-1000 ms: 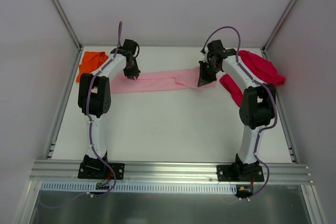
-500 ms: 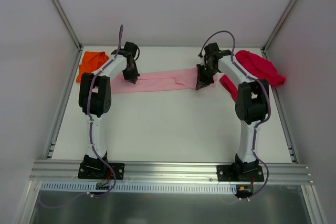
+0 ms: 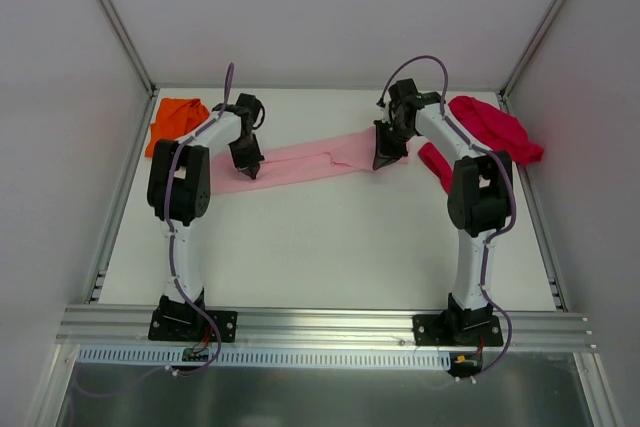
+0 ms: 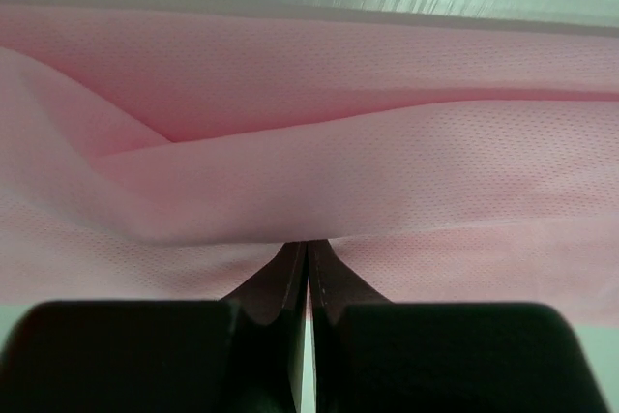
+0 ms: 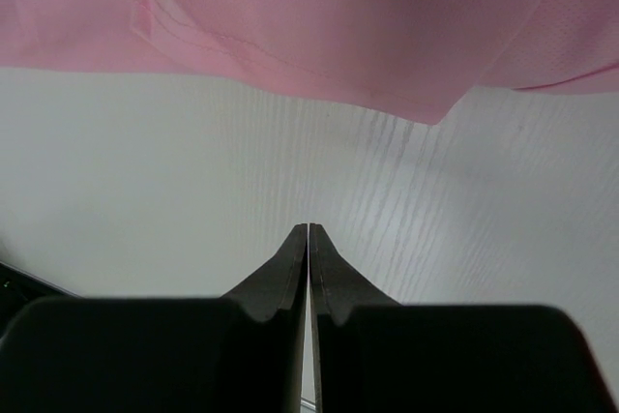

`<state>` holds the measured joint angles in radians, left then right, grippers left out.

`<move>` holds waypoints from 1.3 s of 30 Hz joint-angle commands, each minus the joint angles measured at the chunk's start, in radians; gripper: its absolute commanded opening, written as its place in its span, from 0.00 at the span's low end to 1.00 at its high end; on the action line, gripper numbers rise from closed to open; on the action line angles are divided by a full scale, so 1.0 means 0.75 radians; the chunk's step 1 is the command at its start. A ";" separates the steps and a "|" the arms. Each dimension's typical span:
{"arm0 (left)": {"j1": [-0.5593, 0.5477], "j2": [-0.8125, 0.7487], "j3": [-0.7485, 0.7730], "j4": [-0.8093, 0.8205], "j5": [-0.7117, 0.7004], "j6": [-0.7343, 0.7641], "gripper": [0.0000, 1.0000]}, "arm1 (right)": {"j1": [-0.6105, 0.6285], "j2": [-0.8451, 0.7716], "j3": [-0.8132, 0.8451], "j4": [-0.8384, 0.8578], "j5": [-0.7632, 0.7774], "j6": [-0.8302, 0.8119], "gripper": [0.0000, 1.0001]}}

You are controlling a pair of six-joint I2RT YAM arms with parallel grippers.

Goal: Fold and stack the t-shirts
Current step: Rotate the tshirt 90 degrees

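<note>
The light pink t-shirt [image 3: 300, 162] lies stretched in a long band across the far part of the table. My left gripper [image 3: 250, 171] is shut on its left end; in the left wrist view the fingertips [image 4: 308, 244] pinch a fold of the pink cloth [image 4: 338, 171]. My right gripper [image 3: 380, 161] stands at the shirt's right end. Its jaws [image 5: 309, 227] are shut with nothing between them, over bare table, and the pink hem [image 5: 319, 16] lies just ahead. The orange t-shirt [image 3: 175, 119] sits bunched at the far left corner. The crimson t-shirt [image 3: 495, 127] is heaped at the far right.
White walls close in the table [image 3: 330, 247] at the back and on both sides. An aluminium rail [image 3: 320, 325] runs along the near edge by the arm bases. The red shirt lies beneath the right arm's forearm.
My left gripper has closed on the pink shirt's left end and drawn it toward the near side, slanting the band. The right gripper shifted slightly lower.
</note>
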<state>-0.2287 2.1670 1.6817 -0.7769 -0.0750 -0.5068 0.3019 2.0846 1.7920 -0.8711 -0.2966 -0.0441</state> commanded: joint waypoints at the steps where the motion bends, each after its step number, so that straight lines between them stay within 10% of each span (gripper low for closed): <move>1: -0.018 -0.052 -0.109 -0.105 0.047 -0.032 0.00 | 0.011 -0.014 0.053 -0.037 -0.005 -0.021 0.06; 19: -0.589 -0.271 -0.252 -0.222 0.167 -0.061 0.00 | 0.015 0.225 0.363 -0.233 0.333 -0.035 0.06; 22: -0.617 -0.279 -0.222 -0.249 0.147 -0.069 0.00 | 0.009 0.305 0.474 -0.370 0.742 -0.046 0.01; 28: -0.624 -0.343 -0.219 -0.285 0.141 -0.050 0.00 | -0.036 0.329 0.441 -0.356 0.935 -0.025 0.01; 39: -0.644 -0.500 -0.448 -0.275 0.018 -0.099 0.00 | -0.028 0.452 0.546 -0.305 0.799 -0.046 0.01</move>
<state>-0.7017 1.8328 1.3991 -0.9531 0.0059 -0.5488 0.2733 2.4401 2.1754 -1.1069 0.3233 -0.0681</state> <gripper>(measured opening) 0.004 0.016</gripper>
